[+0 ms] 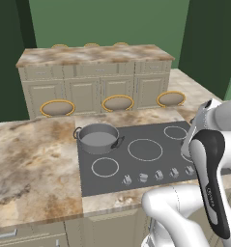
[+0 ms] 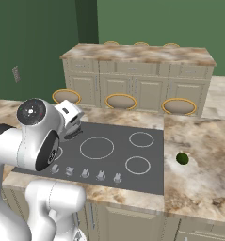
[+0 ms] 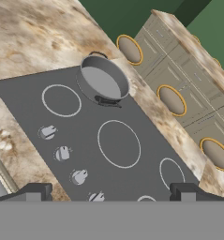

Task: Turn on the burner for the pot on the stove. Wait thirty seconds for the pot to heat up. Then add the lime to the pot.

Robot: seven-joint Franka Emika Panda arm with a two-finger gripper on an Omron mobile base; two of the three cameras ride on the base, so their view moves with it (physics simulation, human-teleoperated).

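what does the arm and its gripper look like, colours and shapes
The arm is built of glossy white rounded segments, with a long black curved panel carrying small pale lettering. In the right base view a joint ends in a round black cap with tiny markings. The gripper has two small dark, blocky finger tips. No loose cables show.

Faint lettering on the arm's dark link [image 1: 211, 198], seemingly unreadable.
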